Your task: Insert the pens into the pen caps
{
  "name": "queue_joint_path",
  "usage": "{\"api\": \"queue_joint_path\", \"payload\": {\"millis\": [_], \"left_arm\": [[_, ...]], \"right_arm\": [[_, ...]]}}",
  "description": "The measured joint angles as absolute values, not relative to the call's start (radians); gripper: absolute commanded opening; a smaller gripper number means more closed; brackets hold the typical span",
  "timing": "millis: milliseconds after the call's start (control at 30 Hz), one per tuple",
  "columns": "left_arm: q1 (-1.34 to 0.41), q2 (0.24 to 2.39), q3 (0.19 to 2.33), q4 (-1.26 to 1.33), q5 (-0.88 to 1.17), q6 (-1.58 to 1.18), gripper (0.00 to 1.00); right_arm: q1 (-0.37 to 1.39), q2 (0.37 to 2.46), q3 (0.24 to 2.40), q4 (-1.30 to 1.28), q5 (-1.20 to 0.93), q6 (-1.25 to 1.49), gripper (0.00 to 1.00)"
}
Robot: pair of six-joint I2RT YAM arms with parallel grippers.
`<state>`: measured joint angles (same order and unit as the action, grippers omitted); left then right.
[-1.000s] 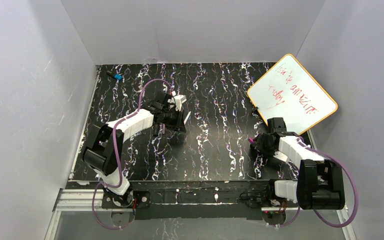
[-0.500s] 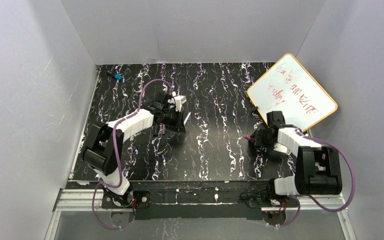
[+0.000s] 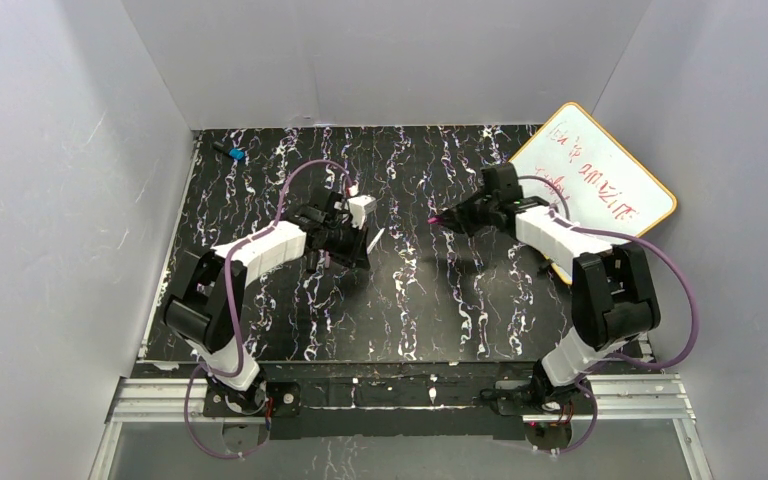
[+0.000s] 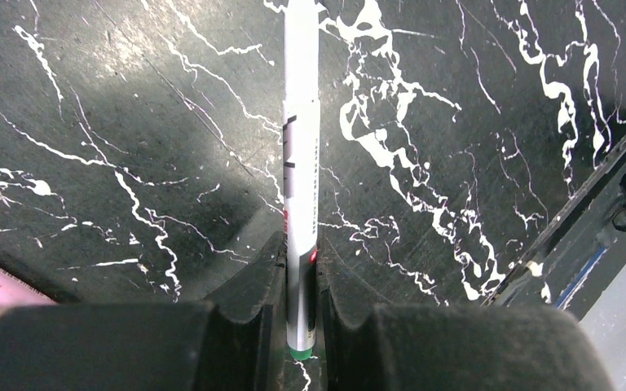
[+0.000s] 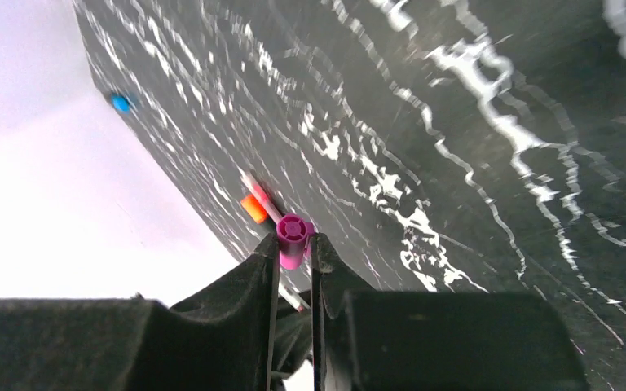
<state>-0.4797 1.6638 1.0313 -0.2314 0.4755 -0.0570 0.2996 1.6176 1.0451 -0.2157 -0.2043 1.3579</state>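
Top view, writing: I see red handwriting on the whiteboard [image 3: 600,180] but cannot read it.
Top view, left gripper [image 3: 360,238]: its jaws pinch the white pen [image 3: 375,240] over the table [image 3: 430,310], left of centre.
Top view, right gripper [image 3: 448,217]: its jaws pinch the purple cap [image 3: 433,217] mid-table, apart from the pen.
Top view, surroundings: a small black item with a blue end [image 3: 232,153] lies at the far left corner. The right arm crosses part of the whiteboard.
Left wrist view, writing: dark print runs along the white pen [image 4: 301,147]; I cannot read it.
Left wrist view, left gripper [image 4: 301,281]: its jaws are pressed on the pen's lower barrel. A green end shows below, and the far end is cut off.
Right wrist view, right gripper [image 5: 294,252]: its jaws pinch the purple cap [image 5: 293,232], end-on to the camera.
Right wrist view, unclear: an orange piece [image 5: 253,208] and a pale stick lie beyond the cap, too blurred for me to identify.
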Motion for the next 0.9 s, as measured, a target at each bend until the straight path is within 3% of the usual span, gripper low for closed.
{"api": "queue_joint_path", "payload": {"millis": [300,567,900], "left_arm": [[-0.48,1.572,0.918,-0.157,0.52,-0.026,0.0],[-0.48,1.406,0.878,-0.068,0.568,-0.043,0.0],[-0.48,1.404,0.869,-0.043,0.6,-0.061,0.0]], "right_arm": [[0.482,1.534,1.045,-0.181,-0.085,1.172,0.01],[0.49,1.403,0.943,-0.037,0.01,0.991,0.01],[0.511,1.393,0.871,0.13,-0.052,0.944,0.01]]}}
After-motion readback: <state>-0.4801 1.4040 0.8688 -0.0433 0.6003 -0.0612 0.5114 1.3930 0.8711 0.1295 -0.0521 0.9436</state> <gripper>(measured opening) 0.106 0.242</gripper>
